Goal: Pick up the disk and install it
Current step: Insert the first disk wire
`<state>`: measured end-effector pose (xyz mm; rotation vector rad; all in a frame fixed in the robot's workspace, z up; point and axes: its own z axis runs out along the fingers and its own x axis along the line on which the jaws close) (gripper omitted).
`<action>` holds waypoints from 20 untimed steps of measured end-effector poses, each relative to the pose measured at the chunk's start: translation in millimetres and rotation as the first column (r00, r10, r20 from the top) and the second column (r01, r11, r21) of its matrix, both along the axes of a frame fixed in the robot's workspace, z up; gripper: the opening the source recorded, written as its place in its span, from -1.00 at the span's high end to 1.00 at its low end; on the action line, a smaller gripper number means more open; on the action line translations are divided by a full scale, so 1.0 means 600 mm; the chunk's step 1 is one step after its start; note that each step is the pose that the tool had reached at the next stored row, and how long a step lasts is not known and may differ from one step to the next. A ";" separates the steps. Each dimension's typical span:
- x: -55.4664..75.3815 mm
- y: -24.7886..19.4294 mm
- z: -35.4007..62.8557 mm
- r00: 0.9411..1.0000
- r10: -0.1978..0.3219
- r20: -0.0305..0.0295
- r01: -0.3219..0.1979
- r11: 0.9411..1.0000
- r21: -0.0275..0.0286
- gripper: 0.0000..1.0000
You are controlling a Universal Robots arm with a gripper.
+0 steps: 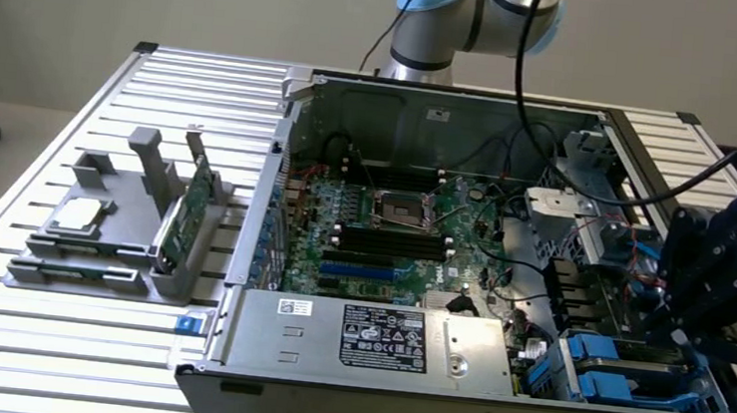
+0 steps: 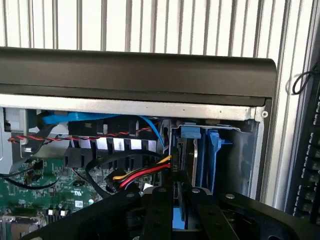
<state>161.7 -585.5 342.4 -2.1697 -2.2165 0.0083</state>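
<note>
Grey slatted table (image 1: 76,341) carries an open computer case (image 1: 431,107). At its drive-bay corner the disk (image 2: 181,220) shows edge-on, a thin dark slab with blue plastic rails, clamped by the end effector (image 2: 181,197) between black fingers (image 2: 162,210). Its label and broad faces are hidden, and the fingers cover its near end.

I can't read any text from here; the print on the power supply (image 1: 469,361) label (image 1: 384,340) is too fine.
</note>
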 end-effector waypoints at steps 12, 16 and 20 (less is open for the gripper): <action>0.000 0.0006 -0.006 0.997 -0.075 -0.018 0.075 0.997 -0.026 0.67; 0.000 0.0063 -0.006 0.997 -0.076 -0.017 0.075 0.996 -0.052 0.67; 0.000 0.0119 -0.006 0.997 -0.078 -0.018 0.077 0.995 -0.068 0.67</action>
